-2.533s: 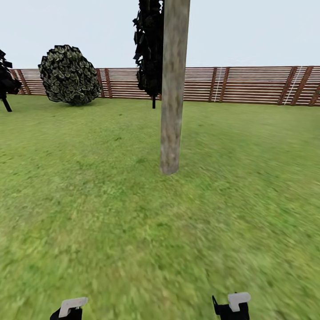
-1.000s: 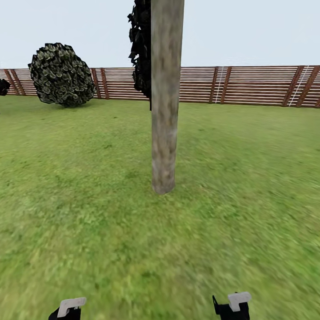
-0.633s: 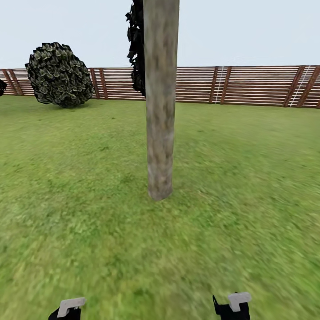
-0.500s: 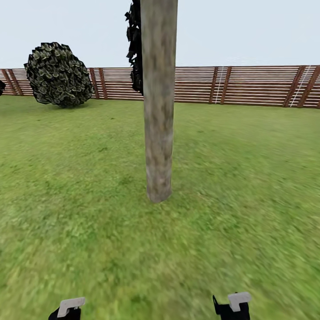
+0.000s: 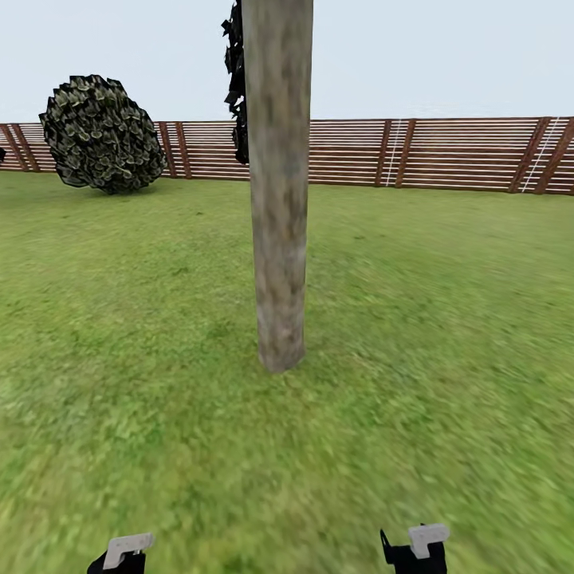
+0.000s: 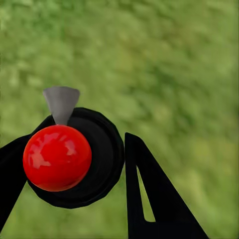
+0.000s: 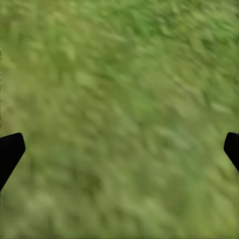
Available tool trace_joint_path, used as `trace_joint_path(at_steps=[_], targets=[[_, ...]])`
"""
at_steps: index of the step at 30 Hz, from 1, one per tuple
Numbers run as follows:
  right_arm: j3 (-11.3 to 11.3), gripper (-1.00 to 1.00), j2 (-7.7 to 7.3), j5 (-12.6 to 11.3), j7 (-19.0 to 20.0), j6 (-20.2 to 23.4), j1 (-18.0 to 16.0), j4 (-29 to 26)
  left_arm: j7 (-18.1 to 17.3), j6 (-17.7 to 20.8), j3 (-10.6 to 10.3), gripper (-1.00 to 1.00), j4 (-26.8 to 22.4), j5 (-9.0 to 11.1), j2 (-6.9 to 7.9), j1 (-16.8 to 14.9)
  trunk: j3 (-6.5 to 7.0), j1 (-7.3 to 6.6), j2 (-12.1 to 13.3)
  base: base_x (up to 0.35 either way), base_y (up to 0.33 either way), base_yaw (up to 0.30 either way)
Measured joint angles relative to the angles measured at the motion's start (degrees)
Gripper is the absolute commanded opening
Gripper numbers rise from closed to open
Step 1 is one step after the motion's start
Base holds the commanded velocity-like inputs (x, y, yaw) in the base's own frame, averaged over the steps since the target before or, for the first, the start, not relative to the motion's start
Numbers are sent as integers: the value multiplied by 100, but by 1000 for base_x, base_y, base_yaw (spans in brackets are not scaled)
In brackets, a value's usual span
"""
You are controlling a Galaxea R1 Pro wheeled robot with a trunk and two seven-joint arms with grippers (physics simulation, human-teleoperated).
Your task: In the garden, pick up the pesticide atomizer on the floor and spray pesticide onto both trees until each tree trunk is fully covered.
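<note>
One tree trunk (image 5: 279,199), thick with mottled grey-brown bark, rises from the grass straight ahead in the head view, a short way off. In the left wrist view my left gripper (image 6: 79,144) is shut on the pesticide atomizer (image 6: 57,157), a black body with a glossy red ball top and a grey nozzle, held over the lawn. My right gripper (image 7: 119,147) is open above bare grass, with its fingertips (image 7: 10,149) far apart. Both wrists sit low at the near edge of the head view, the left (image 5: 127,552) and the right (image 5: 418,546). Pesticide is out of view.
A brown slatted fence (image 5: 446,155) closes off the far side of the lawn. A round dark bush (image 5: 100,134) stands at the far left by the fence. A dark narrow tree (image 5: 237,80) stands behind the trunk. Open grass lies on both sides of the trunk.
The camera has moved closer to the trunk, which now looks larger and sits a little further left in the picture. The arms hold the same pose.
</note>
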Motion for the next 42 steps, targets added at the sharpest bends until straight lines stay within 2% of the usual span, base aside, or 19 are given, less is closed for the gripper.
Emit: trace_joint_path(at_steps=[10,13,17,19,20,22,23,25,26,27,28,29,30,31,32,34,38,39,42], targets=[[23,100,-2,61,29,38,-5,-154,-79,47,-47,-100,-20,-64,8,-24,0,0,0,0,0,0],[31,100,-2,247,42,84,-4,-507,-132,57,-67,-100,-57,-154,20,-69,0,0,0,0,0,0],[39,100,5,830,59,457,-6,-1126,-515,67,-73,-100,-83,-440,148,-264,0,0,0,0,0,0],[43,100,28,1182,118,670,-30,-1404,-944,68,-77,-100,-88,-579,220,-414,1,0,0,0,0,0],[46,100,47,1268,169,710,-37,-1464,-1071,69,-76,-100,-87,-613,235,-463,0,0,0,0,0,0],[61,100,158,1578,566,826,-103,-1653,-1582,75,-78,-100,-90,-766,319,-662,1,0,0,0,0,0],[62,100,187,1652,718,858,-135,-1692,-1724,81,-79,-100,-89,-835,348,-719,1,0,0,0,0,0],[68,100,260,1910,1369,1045,-307,-1792,-2324,194,-78,-100,-89,-1165,464,-938,1,0,0,0,0,0],[69,100,298,2055,1844,1267,-488,-1822,-2833,414,-78,-100,-87,-1494,531,-1102,2,0,0,0,0,0],[73,100,344,2141,2138,1434,-626,-1833,-3184,615,-79,-100,-86,-1737,560,-1214,1,0,0,0,0,0],[77,100,445,2263,2531,1652,-794,-1843,-3678,910,-77,-100,-90,-2084,582,-1376,1,0,0,0,0,0],[97,100,592,2449,3011,1840,-981,-1855,-4311,1163,-75,-100,-94,-2547,594,-1575,2,0,0,0,0,0],[106,100,658,2567,3291,1892,-1071,-1858,-4597,1237,-77,-100,-98,-2813,596,-1649,1,0,0,0,0,0],[111,100,683,2628,3509,1907,-1109,-1862,-4716,1264,-77,-100,-101,-2972,595,-1679,0,0,0,0,0,0],[117,100,715,2710,4223,1925,-1156,-1901,-4867,1280,-86,-100,-102,-3343,579,-1713,0,0,0,0,0,0],[119,100,721,2729,4454,1930,-1165,-1912,-4899,1278,-86,-100,-105,-3479,568,-1719,0,0,0,0,0,0],[123,100,726,2746,4639,1933,-1173,-1927,-4930,1268,-92,-100,-107,-3728,540,-1722,0,0,0,0,0,0],[124,100,727,2752,4666,1934,-1174,-1930,-4935,1260,-88,-100,-112,-3867,521,-1722,0,0,0,0,0,0],[124,100,727,2754,4674,1928,-1174,-1928,-4942,1236,-86,-100,-121,-3915,452,-1723,0,0,0,0,0,0]])
